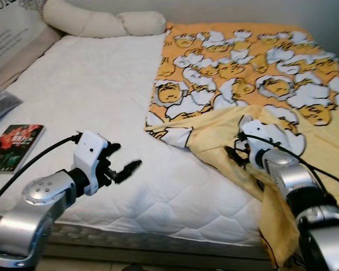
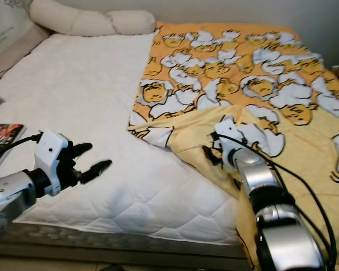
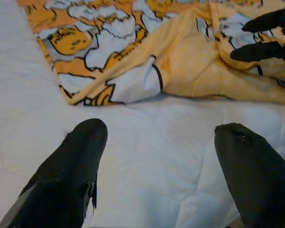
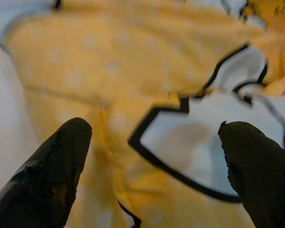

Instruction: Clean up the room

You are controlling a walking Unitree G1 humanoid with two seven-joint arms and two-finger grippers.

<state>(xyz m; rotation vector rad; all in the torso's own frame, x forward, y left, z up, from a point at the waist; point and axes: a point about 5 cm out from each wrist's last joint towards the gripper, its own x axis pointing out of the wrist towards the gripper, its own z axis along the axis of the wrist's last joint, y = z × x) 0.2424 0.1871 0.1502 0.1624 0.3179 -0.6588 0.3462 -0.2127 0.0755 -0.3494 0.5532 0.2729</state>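
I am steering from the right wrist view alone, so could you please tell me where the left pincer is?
Observer: The left pincer hovers open over bare white mattress, short of the blanket's folded corner.
Operator: Thank you. Is anything else lying on the bed?
Observer: A book lies near the mattress's left edge.
Operator: And at the head of the bed?
Observer: A long white pillow lies along the wall.

Two silver metal arms with black cables, white wrist housings, left gripper (image 1: 122,160) and right gripper (image 1: 235,150) black-fingered.
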